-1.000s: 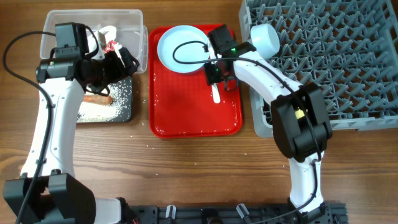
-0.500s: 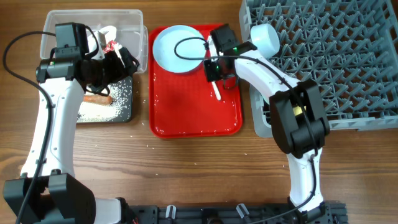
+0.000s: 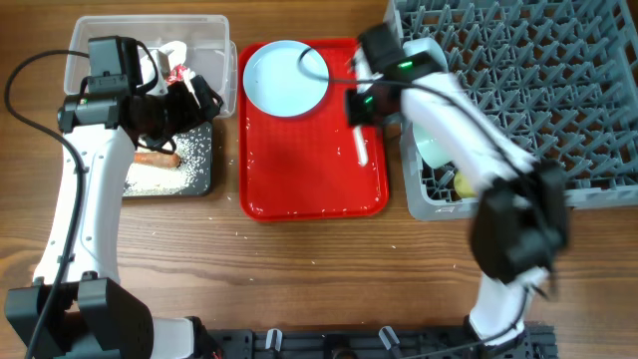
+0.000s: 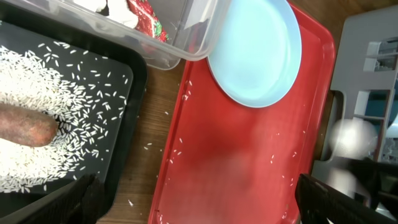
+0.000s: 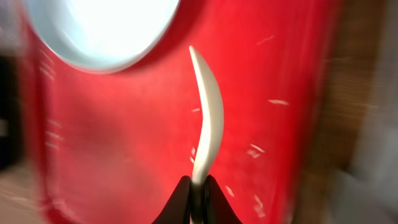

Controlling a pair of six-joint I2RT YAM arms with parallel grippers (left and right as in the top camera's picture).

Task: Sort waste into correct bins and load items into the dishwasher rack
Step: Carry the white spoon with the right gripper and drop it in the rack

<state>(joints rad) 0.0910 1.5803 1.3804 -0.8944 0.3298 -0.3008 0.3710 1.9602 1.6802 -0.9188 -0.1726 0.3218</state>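
My right gripper (image 3: pixel 360 112) is shut on the white plastic spoon (image 3: pixel 362 150) and holds it over the right side of the red tray; the spoon also shows in the right wrist view (image 5: pixel 208 118), pinched at its end by the gripper (image 5: pixel 198 190). The pale-blue plate (image 3: pixel 286 78) lies at the tray's back, seen also in the left wrist view (image 4: pixel 255 50). My left gripper (image 3: pixel 194 95) is open and empty over the two tubs' edge; its fingers (image 4: pixel 199 205) are wide apart. The grey rack (image 3: pixel 538 90) holds a pale bowl (image 3: pixel 426 62) and a yellow cup (image 3: pixel 465 185).
The red tray (image 3: pixel 309 194) lies between the tubs and the rack, with a few rice grains on it. The clear tub (image 3: pixel 100 40) holds the red-and-white wrapper (image 3: pixel 179 75). The black tub (image 3: pixel 202 172) holds the orange-brown stick (image 3: pixel 157 158) and rice (image 4: pixel 62 93).
My right gripper has carried the spoon to the right, toward the rack's near-left corner. The plate sits slightly further left. The left arm has not moved.
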